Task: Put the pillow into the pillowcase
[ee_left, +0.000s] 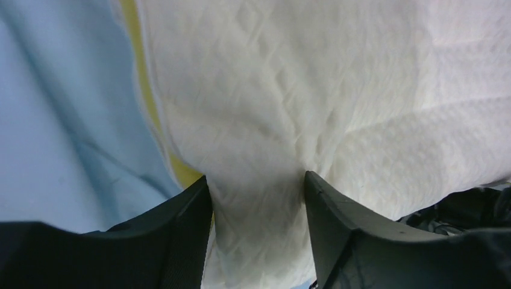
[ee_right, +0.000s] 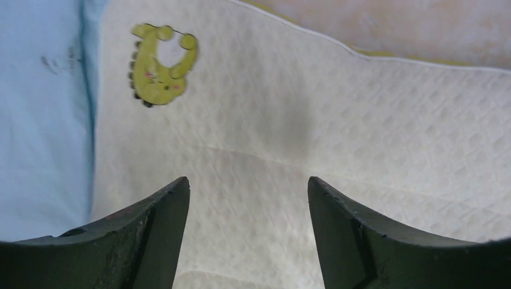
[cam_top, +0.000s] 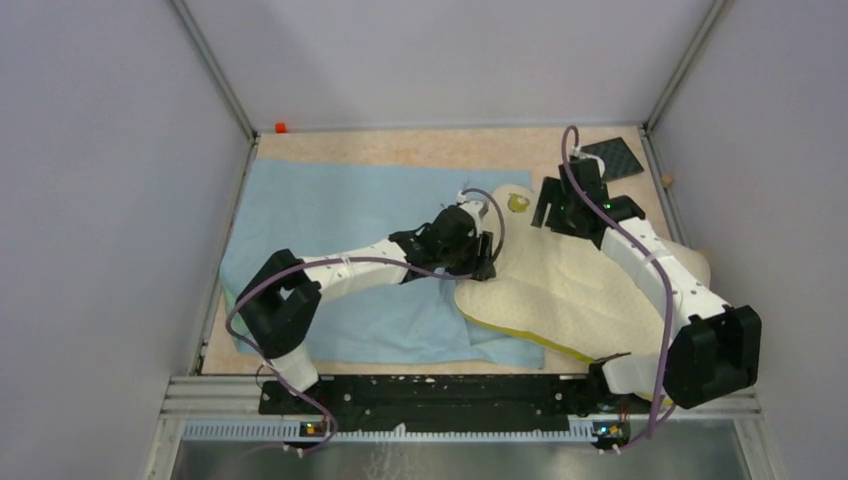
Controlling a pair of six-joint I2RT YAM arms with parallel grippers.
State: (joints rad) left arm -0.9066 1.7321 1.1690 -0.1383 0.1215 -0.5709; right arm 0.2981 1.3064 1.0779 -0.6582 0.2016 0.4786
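Cream-white quilting of the pillow [cam_top: 570, 290] gathered into a thick fold between the fingers of the left hand [ee_left: 254, 179]; opening around that fold. Fingers open at the pillow's 9 o'clock edge, just inside the yellow band [ee_left: 141, 78], judged the best purchase for dragging the bulk toward the blue cloth.

Right hand [ee_right: 247, 180] spread wide over the pillow's 11 o'clock corner, close to the green emblem [ee_right: 159, 63]; nothing between the fingers. Contact with the quilting not determinable. Judged to be steadying or about to pinch that corner so both ends travel together.

Pillow located at 3 to 4 o'clock on the desk [cam_top: 400, 145], its 9 o'clock portion overlapping the pillowcase [cam_top: 340, 210]. Pillowcase laid flat from 9 o'clock to centre, blue side up. Mouth of the case not identifiable from any view.

Insertion judged not begun: whole pillow exposed, resting on top of the cloth, not inside. Risk noted: no hand holding the case, so liable to slide or ruck under a dragged pillow.
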